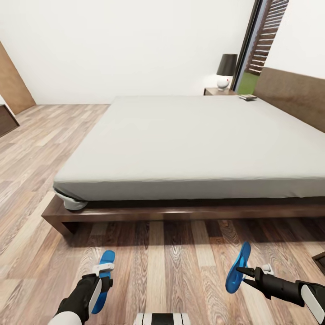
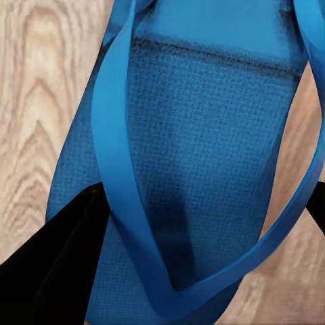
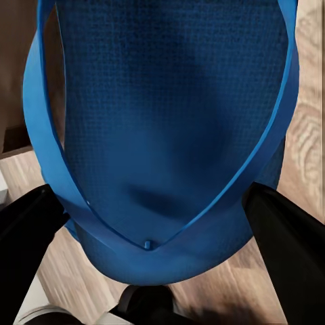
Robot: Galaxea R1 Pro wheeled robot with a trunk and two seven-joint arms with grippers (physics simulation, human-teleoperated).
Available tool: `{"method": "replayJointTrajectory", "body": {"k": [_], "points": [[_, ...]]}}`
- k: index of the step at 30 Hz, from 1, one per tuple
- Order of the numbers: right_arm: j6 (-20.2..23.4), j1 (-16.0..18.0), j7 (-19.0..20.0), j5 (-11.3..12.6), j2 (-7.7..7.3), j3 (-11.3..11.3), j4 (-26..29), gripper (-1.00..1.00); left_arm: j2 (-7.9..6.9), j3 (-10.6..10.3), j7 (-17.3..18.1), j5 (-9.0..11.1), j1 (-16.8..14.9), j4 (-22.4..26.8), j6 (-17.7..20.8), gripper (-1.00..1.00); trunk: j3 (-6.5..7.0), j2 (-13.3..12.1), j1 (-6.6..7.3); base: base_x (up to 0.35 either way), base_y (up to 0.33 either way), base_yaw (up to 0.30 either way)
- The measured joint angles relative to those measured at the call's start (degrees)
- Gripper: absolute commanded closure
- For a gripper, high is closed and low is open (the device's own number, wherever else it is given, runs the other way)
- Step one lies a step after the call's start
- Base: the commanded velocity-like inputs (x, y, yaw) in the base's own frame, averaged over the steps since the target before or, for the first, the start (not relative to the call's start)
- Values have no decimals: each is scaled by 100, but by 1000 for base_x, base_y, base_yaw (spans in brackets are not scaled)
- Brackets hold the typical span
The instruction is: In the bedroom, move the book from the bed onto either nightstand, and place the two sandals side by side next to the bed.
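Both blue sandals are in my grippers, low over the wood floor in front of the bed (image 1: 180,212). My left gripper (image 1: 103,282) is shut on one sandal (image 1: 107,259), which lies roughly flat; up close that sandal (image 2: 203,149) spans the gap between the black fingers (image 2: 54,271). My right gripper (image 1: 241,274) is shut on the other sandal (image 1: 239,262), tipped up on its edge; its sole (image 3: 169,101) sits between the fingers (image 3: 284,257). The book (image 1: 247,96) lies on the mattress's far corner by the headboard. A nightstand (image 1: 215,91) stands beyond it.
A lamp (image 1: 225,70) with a dark shade stands on the nightstand beside the tall window (image 1: 255,49). A dark cabinet (image 1: 6,119) is at the far left. A dark furniture corner (image 1: 319,261) pokes in at the right edge. Plank floor stretches along the bed's left side.
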State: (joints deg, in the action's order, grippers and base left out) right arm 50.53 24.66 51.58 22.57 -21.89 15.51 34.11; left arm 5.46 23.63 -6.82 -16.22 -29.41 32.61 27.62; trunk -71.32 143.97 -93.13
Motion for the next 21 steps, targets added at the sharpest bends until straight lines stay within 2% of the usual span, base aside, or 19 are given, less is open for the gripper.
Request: {"method": "replayJointTrajectory", "body": {"k": [21], "points": [[1,0,0,-7,0,0,0,100,2,-2,-31,-4,0,-1,-28,100,-466,28,-54,0,0,0]]}}
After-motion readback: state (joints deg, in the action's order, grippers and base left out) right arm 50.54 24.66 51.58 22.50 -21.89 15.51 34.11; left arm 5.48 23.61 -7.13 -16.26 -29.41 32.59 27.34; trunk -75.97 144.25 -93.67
